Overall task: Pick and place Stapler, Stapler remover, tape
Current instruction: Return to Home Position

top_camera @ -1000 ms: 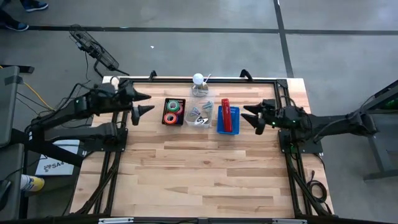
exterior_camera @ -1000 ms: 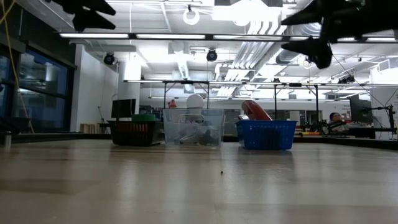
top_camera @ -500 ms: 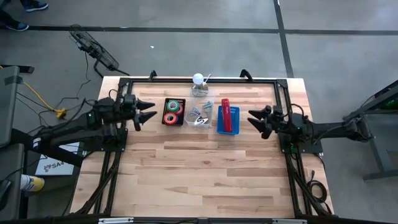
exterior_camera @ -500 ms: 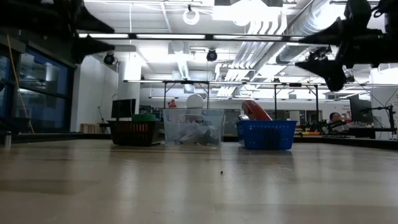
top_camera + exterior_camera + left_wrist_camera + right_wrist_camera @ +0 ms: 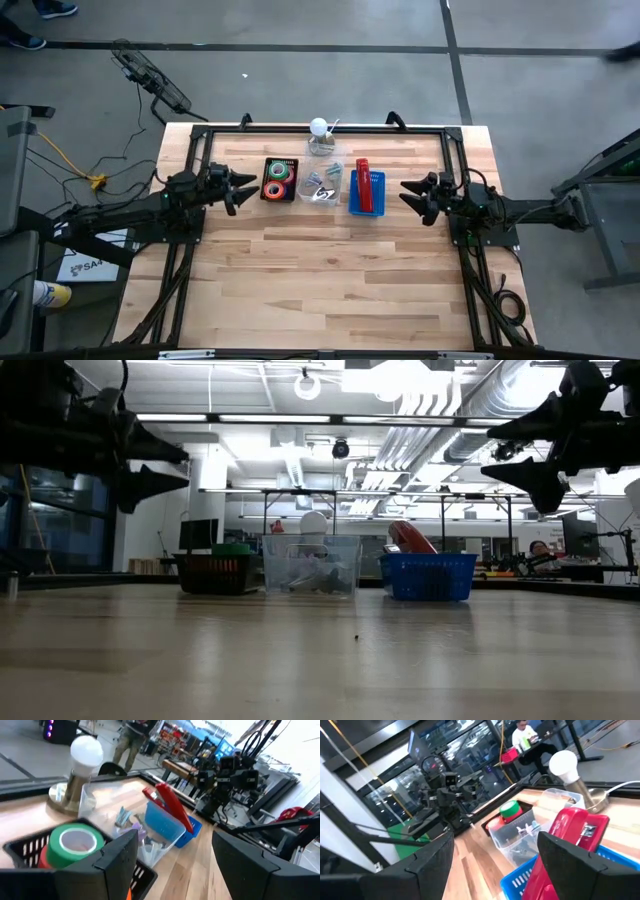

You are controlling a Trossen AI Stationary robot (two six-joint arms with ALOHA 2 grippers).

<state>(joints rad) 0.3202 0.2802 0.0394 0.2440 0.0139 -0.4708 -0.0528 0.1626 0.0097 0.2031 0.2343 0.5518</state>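
Both grippers hang above the wooden table (image 5: pixel 320 270) with nothing between their fingers. The left gripper (image 5: pixel 243 188) is at 9 o'clock of the black basket (image 5: pixel 266 181), just beside it and apart from it, its fingers spread wide and aimed at the row of containers. The right gripper (image 5: pixel 408 192) is at 3 o'clock of the blue basket (image 5: pixel 379 194), near it without touching, its fingers also spread wide and pointing back toward the row. In the low view both sit well above the tabletop.

The three containers stand side by side toward 12 o'clock of the table's middle. The black basket holds the tape: a green roll (image 5: pixel 279 171) lies at the 12 o'clock end and a red-orange roll (image 5: pixel 273 190) at the 6 o'clock end; the other rolls cannot be made out. The transparent bin (image 5: pixel 333 190) is in the middle, with a jumble of staple removers (image 5: pixel 318 187) inside. The red stapler (image 5: pixel 363 184) lies in the blue basket along the 12-to-6 line, one end raised above the basket's rim in the low view.

A white bulb on a metal base (image 5: pixel 319 127) stands at 12 o'clock of the transparent bin, near the table's far edge.
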